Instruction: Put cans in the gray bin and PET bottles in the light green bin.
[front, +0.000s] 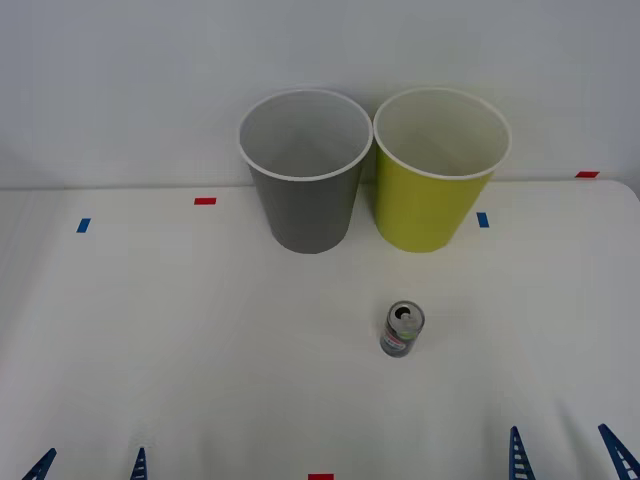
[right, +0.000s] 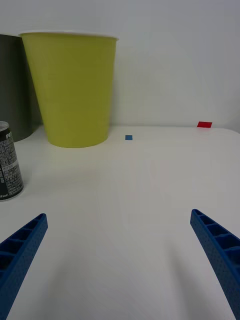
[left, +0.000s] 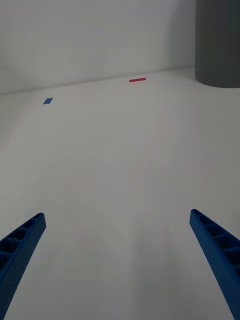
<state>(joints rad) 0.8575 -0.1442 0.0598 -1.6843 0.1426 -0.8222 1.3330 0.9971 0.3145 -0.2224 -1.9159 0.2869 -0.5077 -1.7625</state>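
Two tall, round, tapered bins stand side by side at the far edge of a smooth white table (front: 200, 340), their white rims touching or nearly so: the gray bin (front: 305, 200) on the robot's left and the light green bin (front: 432, 205) on its right. Both have pale, matte interiors and plain, unmarked outer walls. One small drink can (front: 402, 330) stands upright on the tabletop nearer the robot, well apart from both bins and roughly in front of the gap between them, closer to the green one. Its silver top carries a pull tab, and its dark cylindrical body bears fine printed label text, seen in the right wrist view (right: 9, 161).

Small flat tape marks, red (front: 205, 201) and blue (front: 83, 225), dot the table surface.

At the near edge, the left gripper (front: 90, 466) hovers low over bare tabletop, its blue, ribbed, wedge-shaped fingers (left: 22, 245) spread wide with nothing between them. The right gripper (front: 567, 455) sits likewise at the near right, fingers (right: 217, 245) parted wide and holding nothing, with the can standing off to its left.
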